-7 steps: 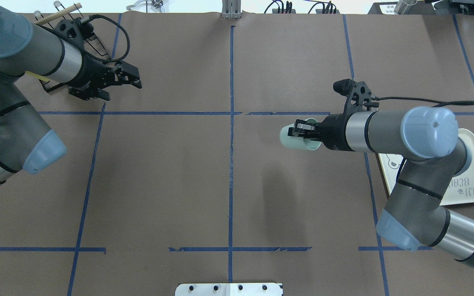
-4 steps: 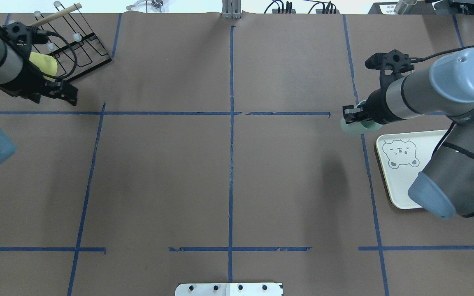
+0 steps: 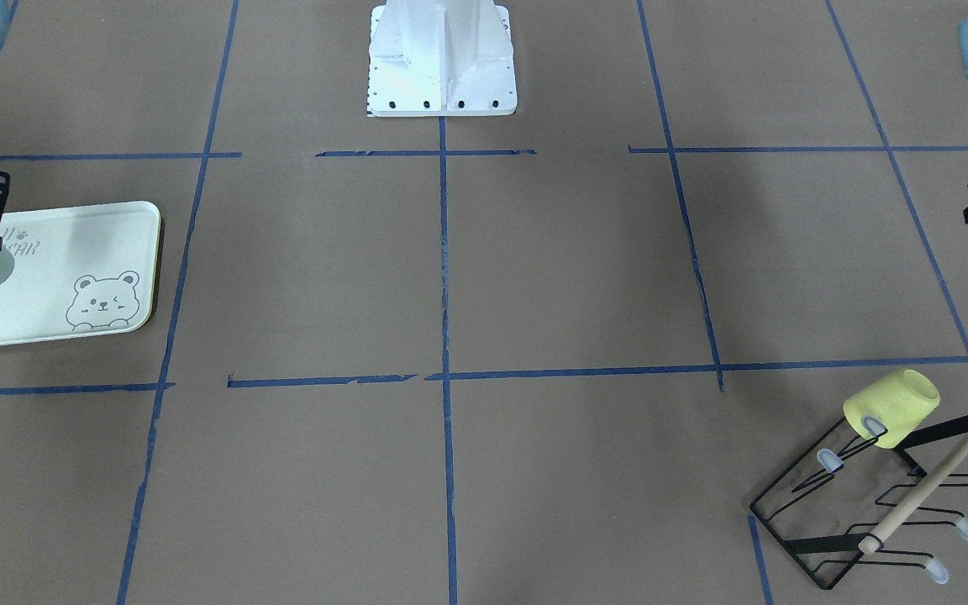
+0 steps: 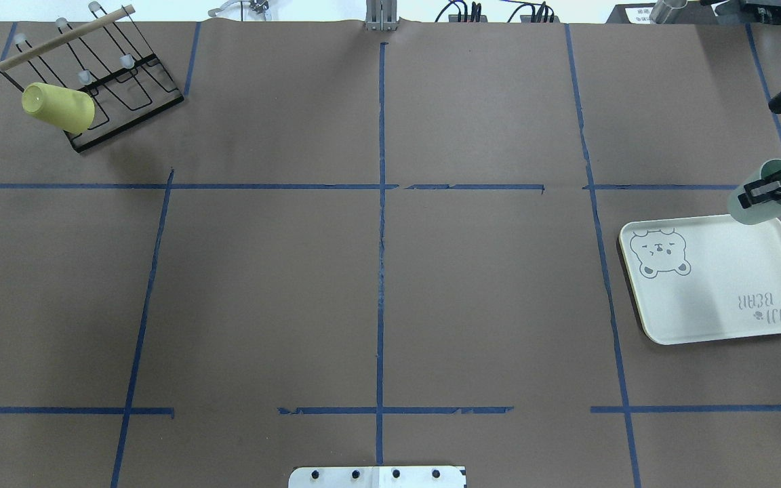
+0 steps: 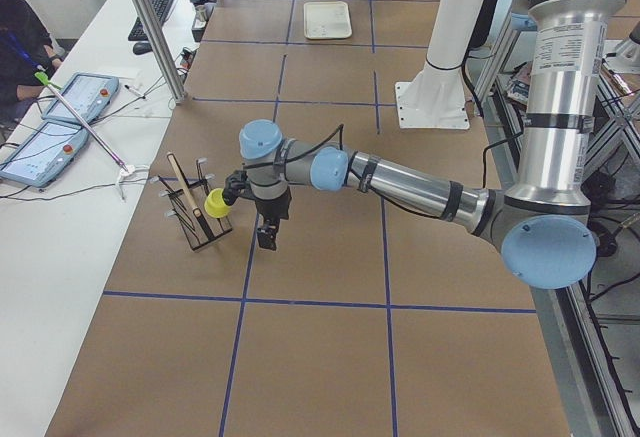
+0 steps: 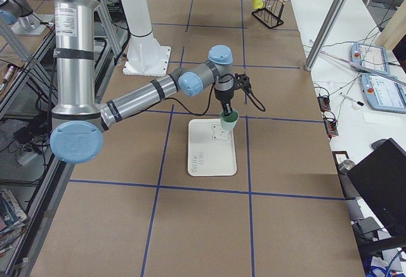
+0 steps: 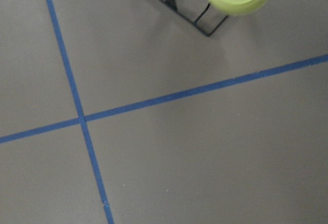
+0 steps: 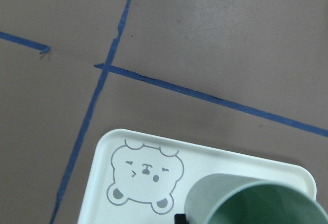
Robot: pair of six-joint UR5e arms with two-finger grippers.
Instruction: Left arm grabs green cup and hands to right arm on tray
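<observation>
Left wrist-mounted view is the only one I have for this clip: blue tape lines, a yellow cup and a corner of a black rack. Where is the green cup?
Observer: The green cup is at the opposite end of the table, gripped by the right end effector.
Operator: Has it been set on the tray?
Observer: It is at a far corner of the tray, the one away from the bear drawing. I cannot tell whether its base touches the tray.
</observation>
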